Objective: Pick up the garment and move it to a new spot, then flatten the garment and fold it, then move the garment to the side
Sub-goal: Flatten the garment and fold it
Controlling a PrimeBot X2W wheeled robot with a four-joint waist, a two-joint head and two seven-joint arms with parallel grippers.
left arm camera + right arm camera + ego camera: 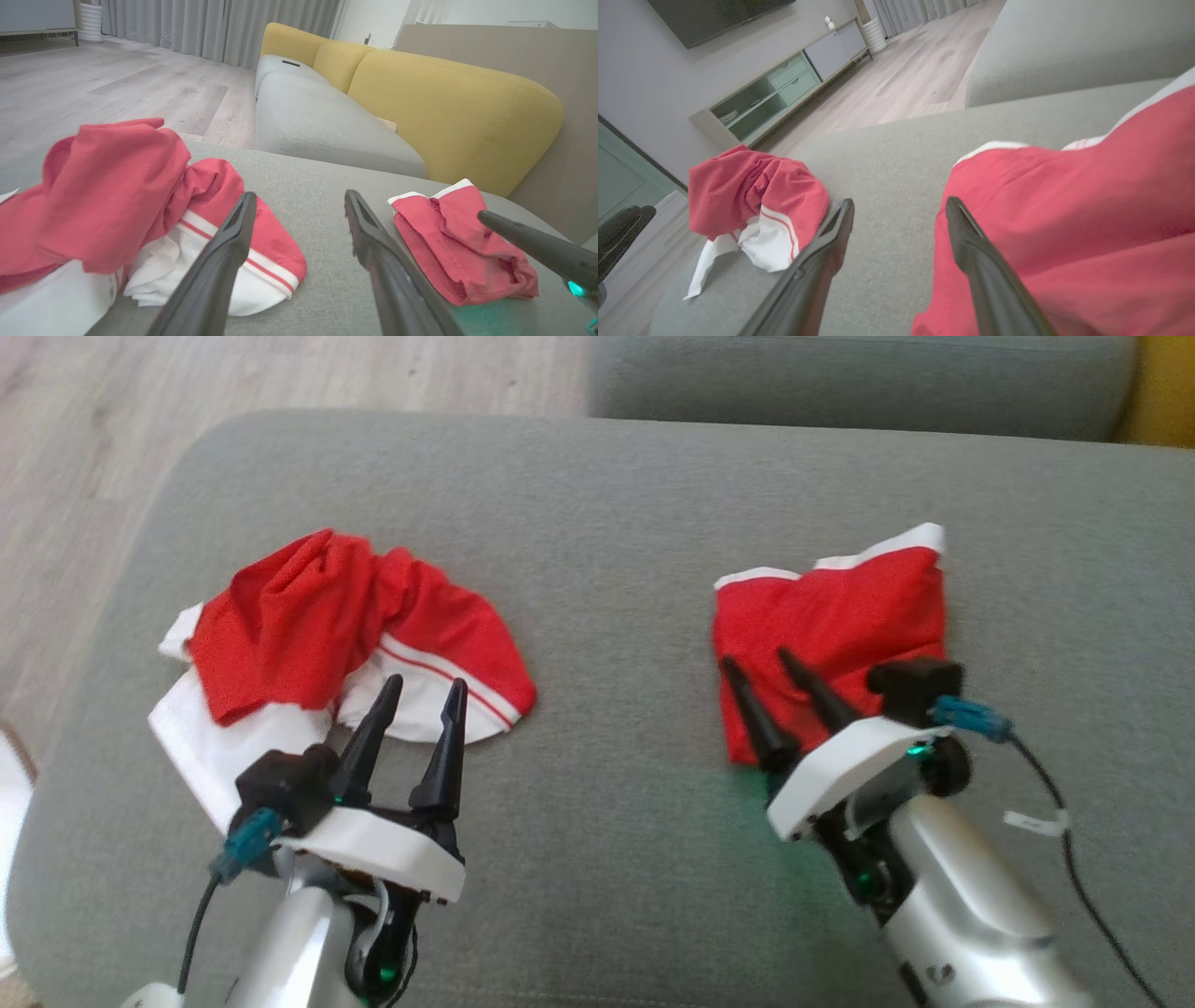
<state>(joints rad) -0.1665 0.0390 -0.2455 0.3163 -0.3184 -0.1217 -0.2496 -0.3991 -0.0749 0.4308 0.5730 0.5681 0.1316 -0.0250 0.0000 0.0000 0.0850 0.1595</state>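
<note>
Your right end effector [754, 656] hangs open over the folded red garment [840, 607]; your left end effector [427, 681], also open, possibly touches the crumpled red-and-white garment [299, 616] alongside.

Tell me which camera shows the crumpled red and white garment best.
The head view: it shows the crumpled garment almost whole, from above, on the grey cushion. The left wrist view is closer but cuts it off at the picture's left edge; the right wrist view shows it whole but smaller.
</note>
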